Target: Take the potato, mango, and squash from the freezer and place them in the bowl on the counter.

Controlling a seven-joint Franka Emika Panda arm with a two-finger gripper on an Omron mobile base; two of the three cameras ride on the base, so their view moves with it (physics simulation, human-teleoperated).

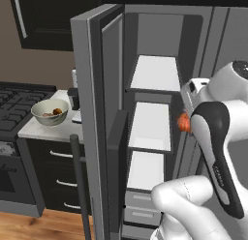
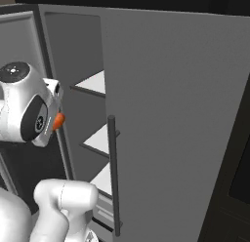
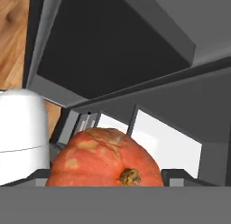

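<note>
My gripper (image 3: 108, 179) is shut on the squash (image 3: 103, 160), a red-orange fruit with paler patches and a brown stem end. From the base views the squash (image 1: 183, 122) (image 2: 58, 120) peeks out beside the hand, in front of the open freezer (image 1: 150, 123) at middle-shelf height. The cream bowl (image 1: 49, 112) stands on the pale counter (image 1: 46, 131) to the left, beyond the freezer door. In it lie an orange-brown ball (image 1: 57, 111) and a paler brownish lump (image 1: 46, 114), too small to tell potato from mango.
The thick grey freezer door (image 1: 89, 89) stands open between my arm and the counter, its bar handle (image 2: 113, 172) upright. The white shelves (image 1: 151, 72) are bare. A black stove (image 1: 12, 108) adjoins the counter's left. A dark appliance (image 1: 73, 96) sits behind the bowl.
</note>
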